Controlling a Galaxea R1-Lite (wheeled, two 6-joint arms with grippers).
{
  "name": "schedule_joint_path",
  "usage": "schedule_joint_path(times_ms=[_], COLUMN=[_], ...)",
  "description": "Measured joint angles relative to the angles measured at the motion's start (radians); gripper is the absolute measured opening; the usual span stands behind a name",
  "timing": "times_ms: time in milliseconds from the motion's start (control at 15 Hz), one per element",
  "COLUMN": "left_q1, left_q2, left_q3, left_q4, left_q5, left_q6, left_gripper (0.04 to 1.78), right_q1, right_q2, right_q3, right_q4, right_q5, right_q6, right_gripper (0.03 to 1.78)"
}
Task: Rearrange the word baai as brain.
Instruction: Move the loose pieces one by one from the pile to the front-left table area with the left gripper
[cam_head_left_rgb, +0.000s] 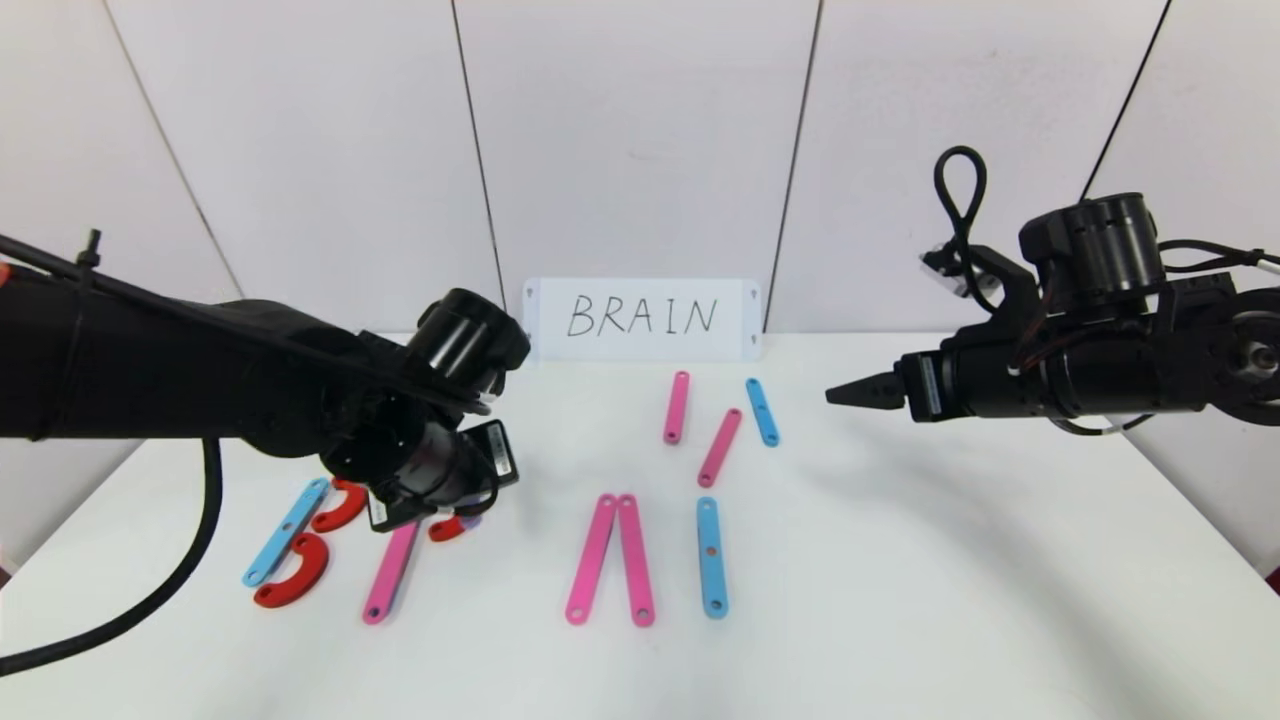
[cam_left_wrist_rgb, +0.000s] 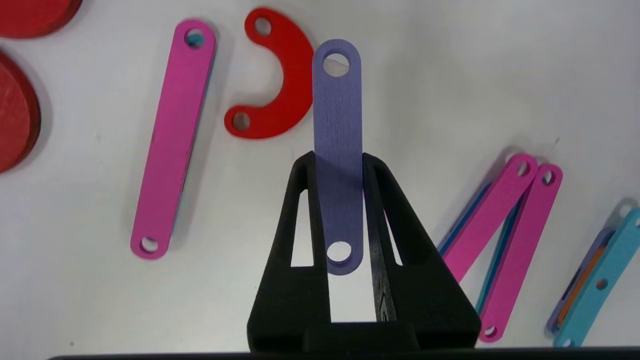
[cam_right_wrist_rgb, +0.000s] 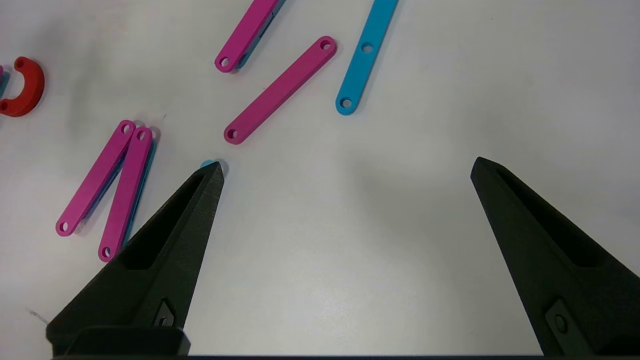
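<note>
Purple strip (cam_left_wrist_rgb: 337, 150) is held in the left gripper (cam_left_wrist_rgb: 337, 165), low over the table's (cam_head_left_rgb: 900, 600) left part, beside the red curve (cam_left_wrist_rgb: 277, 85) and a pink strip (cam_left_wrist_rgb: 172, 137).

The R is judged to be the letter in hand: the pink strip is laid as its upright, the curve as its bowl, and the purple strip, pinched between the pressed-in fingers (cam_left_wrist_rgb: 300, 220), is taken to be its slanted leg. For the next move, the strip's far end must be brought to the curve's lower tip, angled away from the upright, and only then let go. The B (cam_head_left_rgb: 295, 545) is seen further left, the other strips to the right. The right gripper (cam_right_wrist_rgb: 345, 167) is held spread and idle above the table's right side. No containers are seen.
</note>
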Motion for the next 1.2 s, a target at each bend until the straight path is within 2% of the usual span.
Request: schedule_joint_path(times_ms=[333,733,1200], left_q1=[-0.06,-0.063,-0.057], left_q2=[-0.041,-0.005,0.034], left_q3=[0.128,0.19,0.207], left_q4=[-0.005,-0.041,-0.051], left_q5=[0.086,0.092,0.094], left_q6=[-0.084,-0.177,-0.183], left_gripper=[0.27,0.27,0.27], right_q1=[0.0,0.001,0.001], right_q2=[0.0,0.003,0.005], right_q3=[0.001,0.003,0.003], right_q4=[-0.001,-0.001,-0.001], right_q5=[0.0,0.0,0.0], right_q6=[0.0,0.0,0.0], right_gripper=[1.74,1.74,1.74])
